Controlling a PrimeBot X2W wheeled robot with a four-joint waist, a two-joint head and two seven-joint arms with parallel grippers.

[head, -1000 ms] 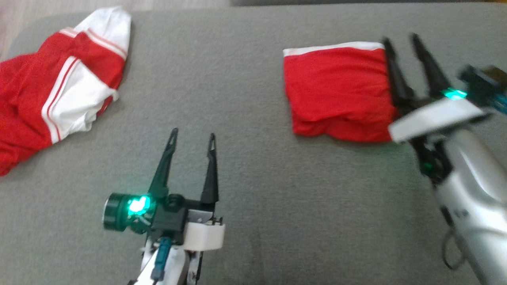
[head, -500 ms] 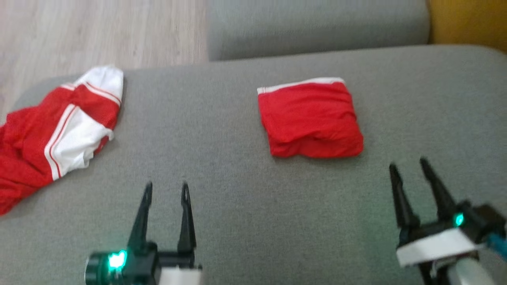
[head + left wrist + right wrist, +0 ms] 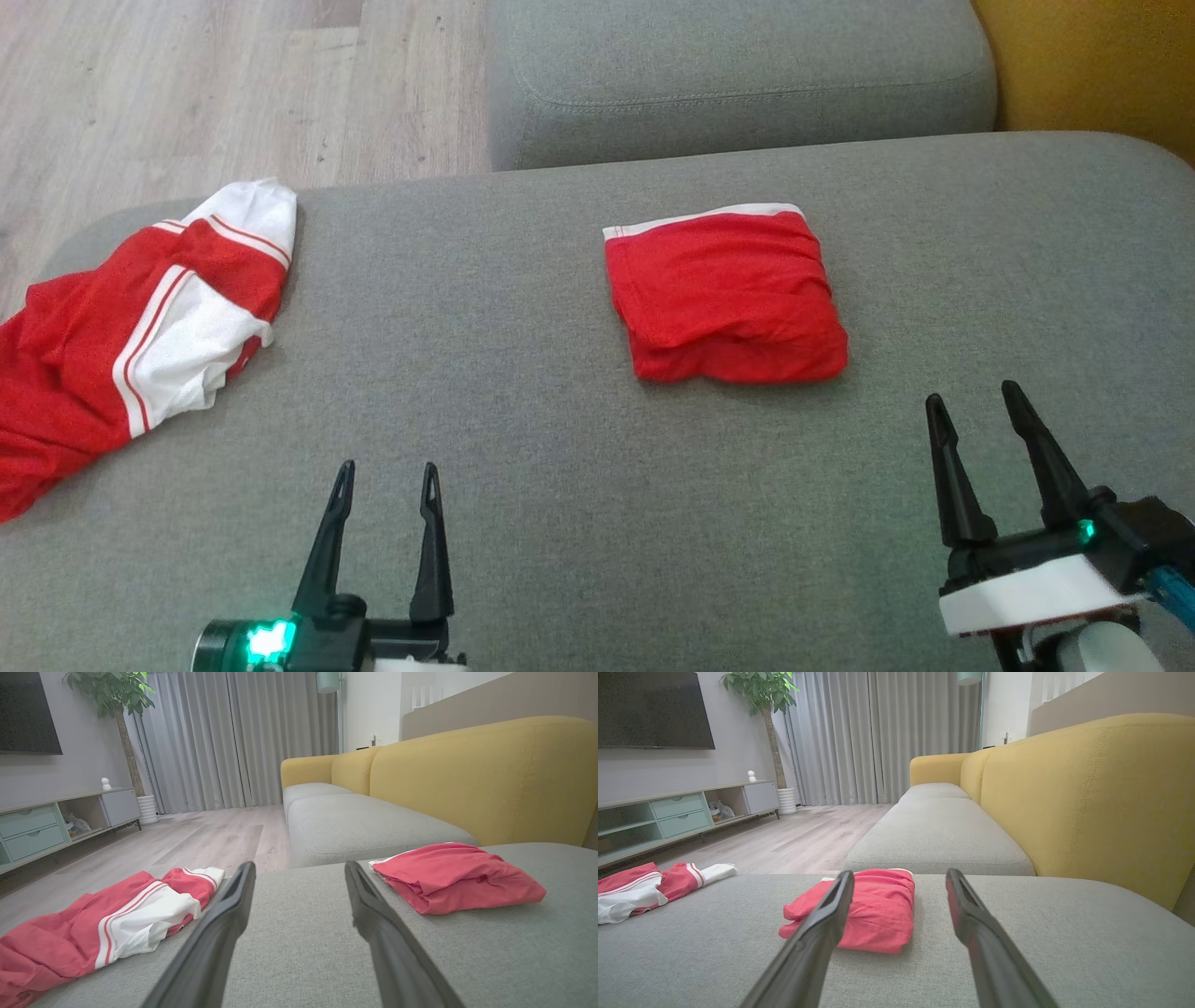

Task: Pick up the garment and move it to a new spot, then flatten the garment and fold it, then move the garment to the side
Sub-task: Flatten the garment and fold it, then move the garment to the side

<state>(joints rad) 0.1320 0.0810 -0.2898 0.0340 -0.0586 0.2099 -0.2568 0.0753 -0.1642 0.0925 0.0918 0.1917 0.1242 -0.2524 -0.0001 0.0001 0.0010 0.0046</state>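
No lettering, brand, number or sign can be read in any view. The folded red garment [image 3: 726, 299] and the red-and-white garment [image 3: 140, 327] on the grey couch carry stripes and trim but no legible label.

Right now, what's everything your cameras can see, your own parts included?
Folded red cloth garment with white edge: one, red, cushion's middle-right.
Crumpled red-and-white striped garment: one, red and white, cushion's left end.
Grey fabric seat cushion: one, grey, under both garments.
Yellow sofa back: one, yellow, far right.
Pale wooden floor: one, beige, beyond left.
Potted leafy plant: one, green, by grey curtains.
Left gripper: one, dark, lower left, open.
Right gripper: one, dark, lower right, open.
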